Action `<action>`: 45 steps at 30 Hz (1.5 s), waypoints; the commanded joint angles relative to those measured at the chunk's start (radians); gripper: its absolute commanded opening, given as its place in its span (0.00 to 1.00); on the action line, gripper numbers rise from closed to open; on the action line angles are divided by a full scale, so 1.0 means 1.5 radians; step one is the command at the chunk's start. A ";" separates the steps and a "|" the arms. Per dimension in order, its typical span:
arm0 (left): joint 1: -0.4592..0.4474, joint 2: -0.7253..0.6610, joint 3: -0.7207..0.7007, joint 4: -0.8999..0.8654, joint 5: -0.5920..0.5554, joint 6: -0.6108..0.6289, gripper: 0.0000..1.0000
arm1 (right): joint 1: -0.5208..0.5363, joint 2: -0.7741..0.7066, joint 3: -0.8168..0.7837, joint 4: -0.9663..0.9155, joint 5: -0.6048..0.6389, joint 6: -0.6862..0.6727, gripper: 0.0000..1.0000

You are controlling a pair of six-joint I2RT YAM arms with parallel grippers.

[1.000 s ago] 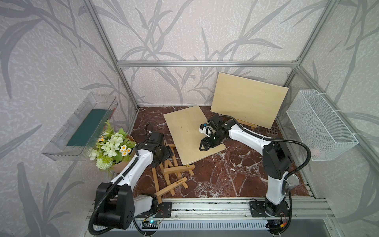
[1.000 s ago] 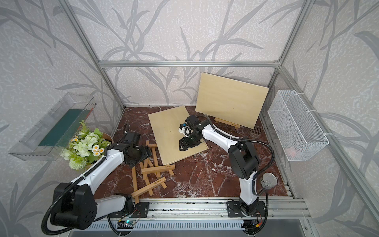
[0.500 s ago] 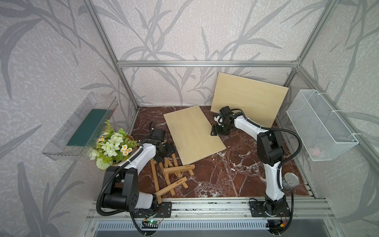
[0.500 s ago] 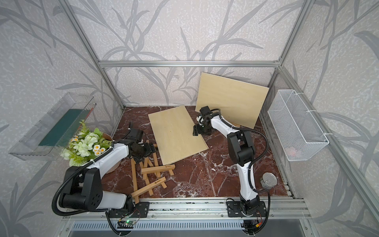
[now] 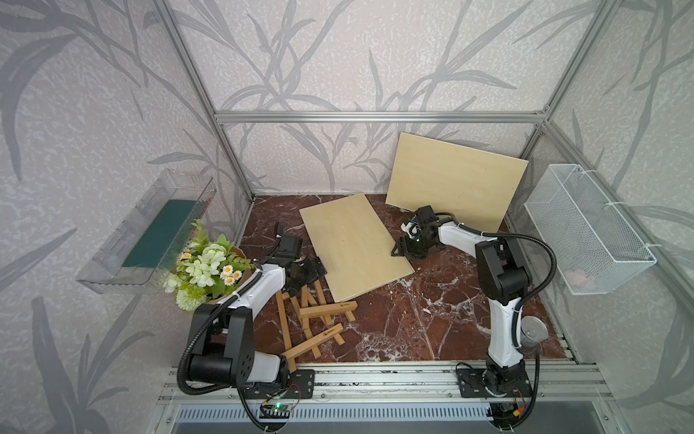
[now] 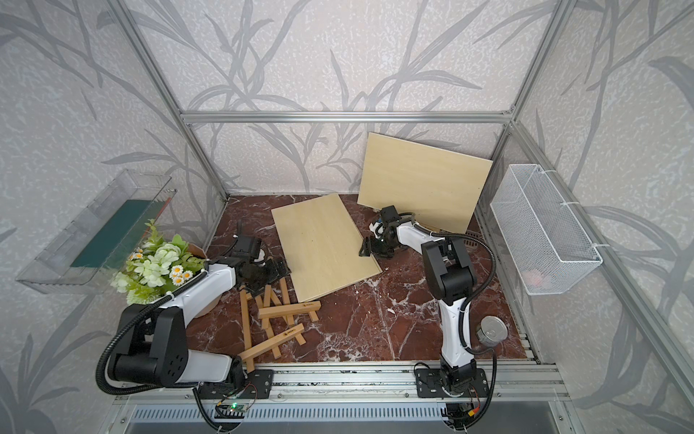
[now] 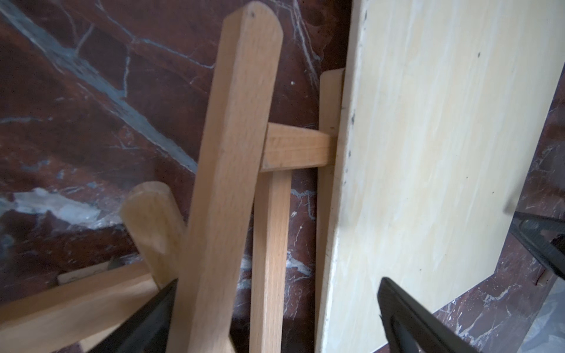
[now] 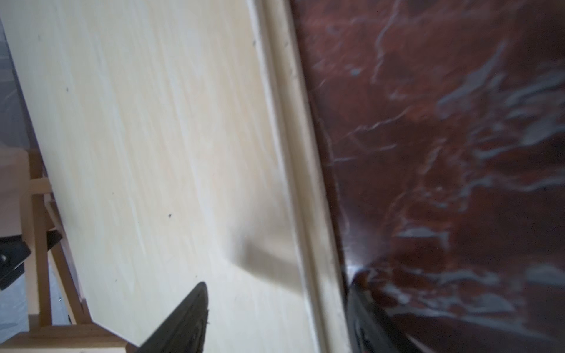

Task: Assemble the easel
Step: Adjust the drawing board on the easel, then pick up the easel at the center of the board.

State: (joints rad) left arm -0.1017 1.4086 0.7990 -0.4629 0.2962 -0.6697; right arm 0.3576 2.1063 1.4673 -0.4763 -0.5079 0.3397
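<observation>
A red-brown marble worktop (image 5: 432, 319) is shown in both top views. A pale board (image 5: 353, 244) is laid flat on it, its near edge overlapping a folded wooden easel (image 5: 313, 319) at front left. A second board (image 5: 454, 180) is propped at the back, a flower bouquet (image 5: 204, 265) is set at the left edge, and a metal tin (image 5: 533, 332) at front right.

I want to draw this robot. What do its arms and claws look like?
The left arm and right arm have white shells with black joints. A ribbed black cable loops beside each. The left gripper and right gripper are black, with tapering fingers.
</observation>
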 commanded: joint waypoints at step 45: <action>-0.032 0.280 0.400 -0.169 -0.421 0.128 0.99 | 0.086 0.011 0.085 -0.067 -0.007 -0.020 0.70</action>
State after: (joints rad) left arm -0.1577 1.8828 1.3720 -0.5869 -0.1894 -0.5201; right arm 0.4717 2.1593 1.5814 -0.5732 -0.4805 0.3267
